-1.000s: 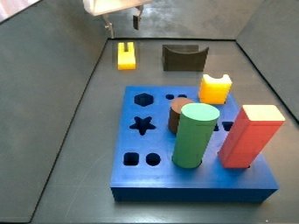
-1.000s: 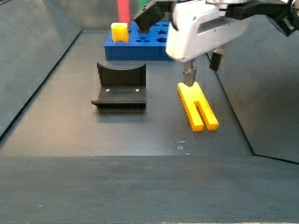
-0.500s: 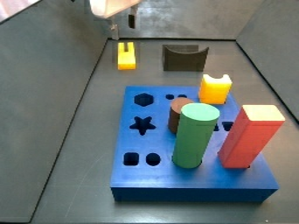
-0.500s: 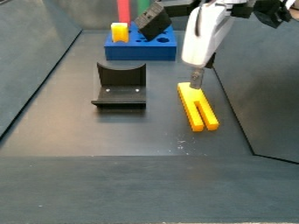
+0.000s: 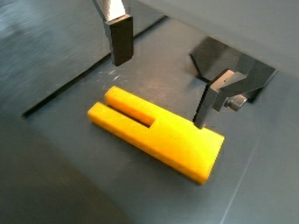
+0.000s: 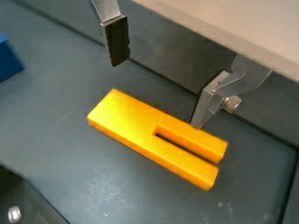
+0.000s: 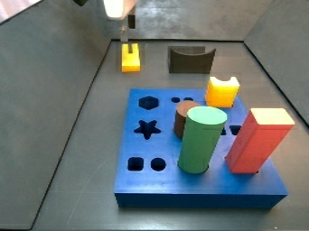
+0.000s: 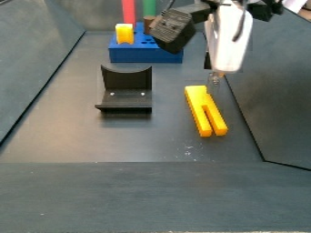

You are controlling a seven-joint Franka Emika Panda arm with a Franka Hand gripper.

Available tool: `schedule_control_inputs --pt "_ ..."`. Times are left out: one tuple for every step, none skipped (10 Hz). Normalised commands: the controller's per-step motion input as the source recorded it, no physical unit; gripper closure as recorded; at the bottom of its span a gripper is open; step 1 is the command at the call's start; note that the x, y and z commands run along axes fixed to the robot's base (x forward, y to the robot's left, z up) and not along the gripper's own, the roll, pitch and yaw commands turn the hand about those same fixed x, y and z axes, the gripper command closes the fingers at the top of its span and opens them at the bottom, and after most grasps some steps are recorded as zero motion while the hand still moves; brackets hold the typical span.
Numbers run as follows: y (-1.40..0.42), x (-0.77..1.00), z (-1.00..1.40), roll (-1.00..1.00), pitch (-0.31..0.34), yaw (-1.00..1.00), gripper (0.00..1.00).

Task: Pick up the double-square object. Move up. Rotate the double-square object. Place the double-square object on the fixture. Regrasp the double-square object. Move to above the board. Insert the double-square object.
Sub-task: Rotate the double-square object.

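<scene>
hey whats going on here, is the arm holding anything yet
Not yet. The gripper is open above the double-square object, which lies flat on the dark floor with both fingers above it and neither touching it. The fixture stands empty nearby, and the board holds other pieces.

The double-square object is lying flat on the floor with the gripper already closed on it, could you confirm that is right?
Not quite. The double-square object does lie flat on the floor, but the gripper is open above it, not closed on it. Both wrist views show its fingers spread apart along the length of the bar, clear of it.
</scene>
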Motion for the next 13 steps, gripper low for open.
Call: schedule_control_inputs --pt "0.0 0.04 -0.04 0.0 -0.007 1.0 0.0" --pt "0.0 0.04 -0.04 0.0 -0.008 1.0 0.0" --pt "0.0 0.04 -0.04 0.0 -0.008 1.0 0.0" --pt "0.0 0.04 -0.04 0.0 -0.008 1.0 0.0" --pt "0.0 0.04 -0.04 0.0 -0.009 1.0 0.0" --pt "0.0 0.04 -0.04 0.0 -0.009 1.0 0.0" --pt "0.0 0.04 -0.04 0.0 -0.01 1.0 0.0" --pt "0.0 0.04 -0.04 0.0 -0.01 1.0 0.0" --pt "0.0 0.04 -0.04 0.0 -0.011 1.0 0.0" --pt "0.0 0.04 -0.04 0.0 -0.012 1.0 0.0" --pt "0.0 0.04 -0.04 0.0 -0.012 1.0 0.0" --pt "0.0 0.04 -0.04 0.0 -0.013 1.0 0.0" --pt "0.0 0.04 -0.04 0.0 -0.014 1.0 0.0"
